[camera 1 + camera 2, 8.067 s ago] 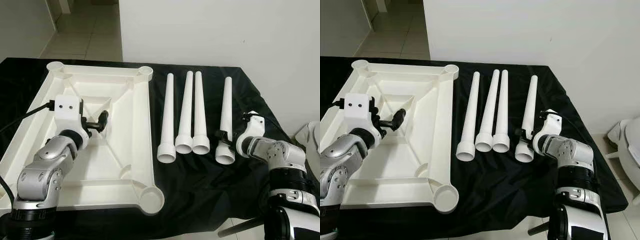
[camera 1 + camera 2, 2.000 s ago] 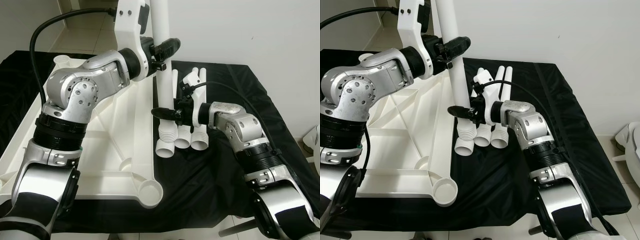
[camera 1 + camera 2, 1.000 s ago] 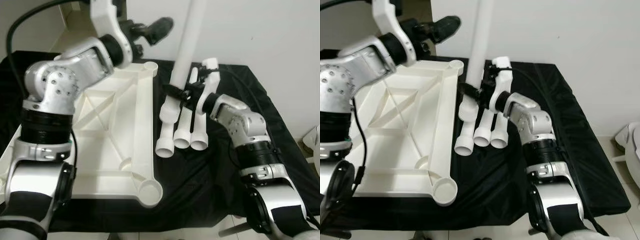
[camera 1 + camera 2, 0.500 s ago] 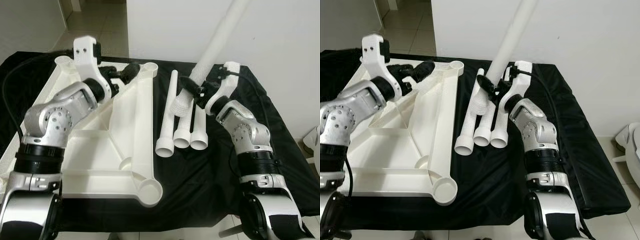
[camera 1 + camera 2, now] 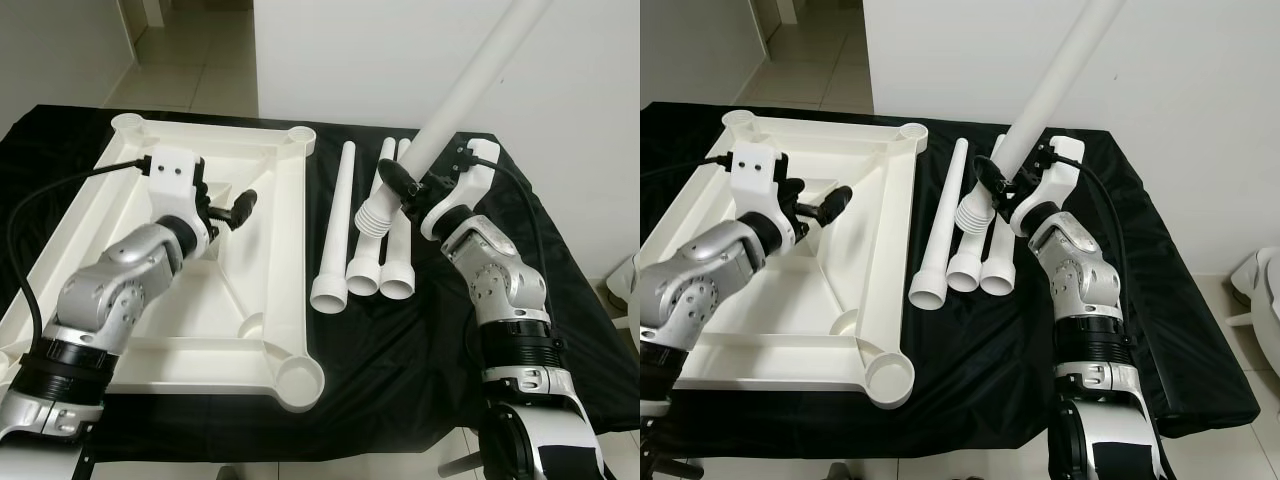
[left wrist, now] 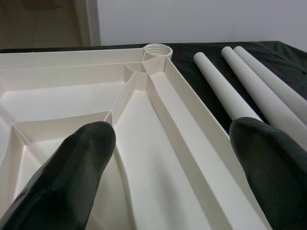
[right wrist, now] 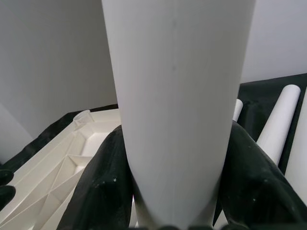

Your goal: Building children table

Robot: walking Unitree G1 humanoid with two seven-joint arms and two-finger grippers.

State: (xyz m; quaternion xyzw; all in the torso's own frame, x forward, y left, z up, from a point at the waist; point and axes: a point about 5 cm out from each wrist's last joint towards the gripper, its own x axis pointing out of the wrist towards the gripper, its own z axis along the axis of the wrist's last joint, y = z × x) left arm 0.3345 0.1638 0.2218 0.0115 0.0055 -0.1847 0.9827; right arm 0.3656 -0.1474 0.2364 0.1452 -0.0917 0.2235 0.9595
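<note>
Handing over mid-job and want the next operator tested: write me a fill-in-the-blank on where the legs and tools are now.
1. The right tool is shut on one white plastic table leg, tilted, threaded end pointing ____.
2. ____ white plastic table legs lie on the black cloth.
3. The left tool hovers open over the upturned white plastic ____.

Missing words: down; three; tabletop

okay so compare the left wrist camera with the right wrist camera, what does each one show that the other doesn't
Left wrist view alone: the left end effector close up, open, above the upside-down tabletop, facing its threaded corner socket. Right wrist view alone: the right end effector shut on a white table leg, and a wall behind it. Both share the tabletop's ribbed underside, spare legs and the black cloth.
</note>
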